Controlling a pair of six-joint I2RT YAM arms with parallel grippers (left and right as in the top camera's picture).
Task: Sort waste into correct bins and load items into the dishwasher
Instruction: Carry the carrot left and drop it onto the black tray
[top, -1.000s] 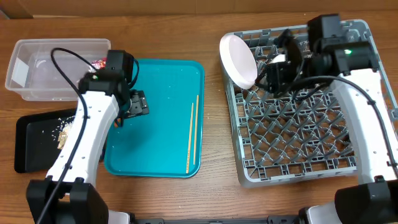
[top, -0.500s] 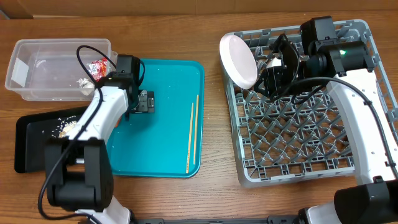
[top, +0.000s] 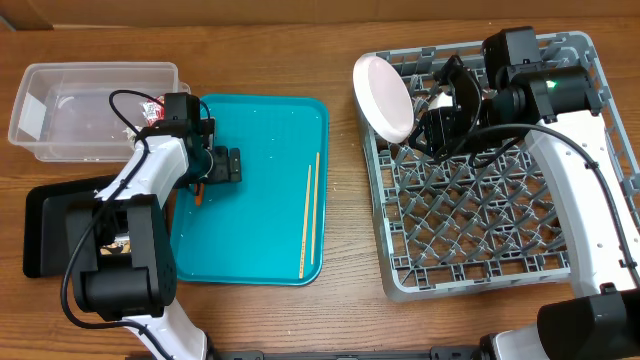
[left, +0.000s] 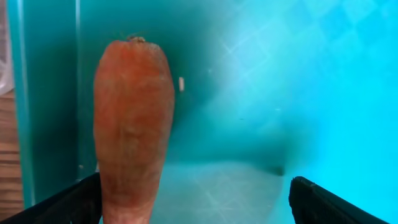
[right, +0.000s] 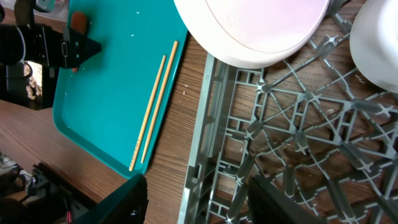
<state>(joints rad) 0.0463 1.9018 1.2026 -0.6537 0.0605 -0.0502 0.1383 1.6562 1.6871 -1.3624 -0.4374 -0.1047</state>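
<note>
A small orange carrot (left: 134, 124) lies on the teal tray by its left rim, also seen from overhead (top: 199, 189). My left gripper (left: 196, 205) is open. The carrot sits between its jaws, against the left finger. From overhead the left gripper (top: 208, 176) is low over the tray's left edge. My right gripper (right: 205, 202) is open and empty above the grey dish rack (top: 480, 250), near its far left corner (top: 440, 118). A pale pink plate (top: 385, 97) leans in the rack. Wooden chopsticks (top: 310, 220) lie on the teal tray. The red wrapper (top: 155, 107) lies in the clear tub (top: 60, 130).
The black tray (top: 45, 235) lies at the front left, partly under my left arm. The teal tray (top: 260, 250) sits between the bins and the rack. A white bowl (right: 376, 37) stands in the rack beside the plate.
My left gripper has moved lower over the teal tray's left rim, and the carrot now shows beside it. The right arm has barely moved.
</note>
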